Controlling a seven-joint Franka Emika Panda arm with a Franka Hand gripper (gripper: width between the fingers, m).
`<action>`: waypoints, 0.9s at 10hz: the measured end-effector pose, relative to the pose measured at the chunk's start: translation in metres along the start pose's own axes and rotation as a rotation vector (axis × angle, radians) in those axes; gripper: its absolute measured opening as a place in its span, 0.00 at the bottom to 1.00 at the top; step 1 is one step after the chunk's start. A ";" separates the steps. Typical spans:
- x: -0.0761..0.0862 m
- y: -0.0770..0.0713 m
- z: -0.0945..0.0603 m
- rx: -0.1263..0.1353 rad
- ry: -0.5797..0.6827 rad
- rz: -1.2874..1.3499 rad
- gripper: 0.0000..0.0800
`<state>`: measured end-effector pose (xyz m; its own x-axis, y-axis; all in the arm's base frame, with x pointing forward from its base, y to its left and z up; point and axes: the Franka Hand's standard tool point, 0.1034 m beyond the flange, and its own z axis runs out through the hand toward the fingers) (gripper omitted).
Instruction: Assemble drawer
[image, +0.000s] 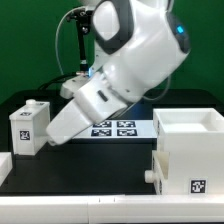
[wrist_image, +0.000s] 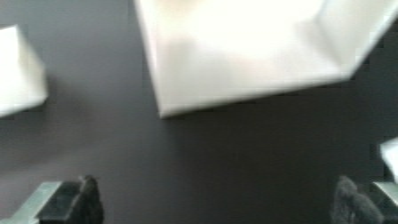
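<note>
The gripper (wrist_image: 221, 203) is empty, with its jaws spread wide and nothing between them. Both dark fingers (wrist_image: 64, 200) show in the wrist view over the bare black table (wrist_image: 231, 160). The arm (image: 135, 55) leans down from the far side toward the exterior view's left. Its tip is low over the table, between the drawer (image: 28, 130) and the marker board (image: 113, 128).

The drawer sits on the table at the exterior view's left. It is white, with a black-and-white tag on its near face. It is just beside the arm's tip and nothing grips it. Whether the tip touches it cannot be told.

The casing (image: 188, 155) stands near, at the exterior view's right. It is bigger and taller than the drawer, its top looks open, and there is a tag low on its near face. The frame edge cuts it off. It is well apart from the drawer, and the marker board lies between the two, a bit farther back.

A white piece (image: 5, 168) sits at the near left edge of the exterior view, mostly out of frame, and what it is cannot be told.

The wrist view is blurred. A white boxy part (wrist_image: 231, 50) rests on the table ahead of the fingers, with one side shaded. Which part it is cannot be told. Two more white bits (wrist_image: 15, 70) (wrist_image: 388, 155) are partly in frame. None of them touches the fingers.
</note>
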<state>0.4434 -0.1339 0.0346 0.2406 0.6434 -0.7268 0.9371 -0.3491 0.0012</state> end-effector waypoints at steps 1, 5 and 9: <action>-0.011 -0.003 0.009 -0.010 0.024 0.001 0.81; -0.014 -0.003 0.018 0.021 0.035 0.031 0.81; -0.033 0.021 0.031 0.000 0.030 -0.062 0.81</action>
<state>0.4469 -0.1840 0.0372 0.1895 0.6840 -0.7045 0.9504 -0.3081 -0.0435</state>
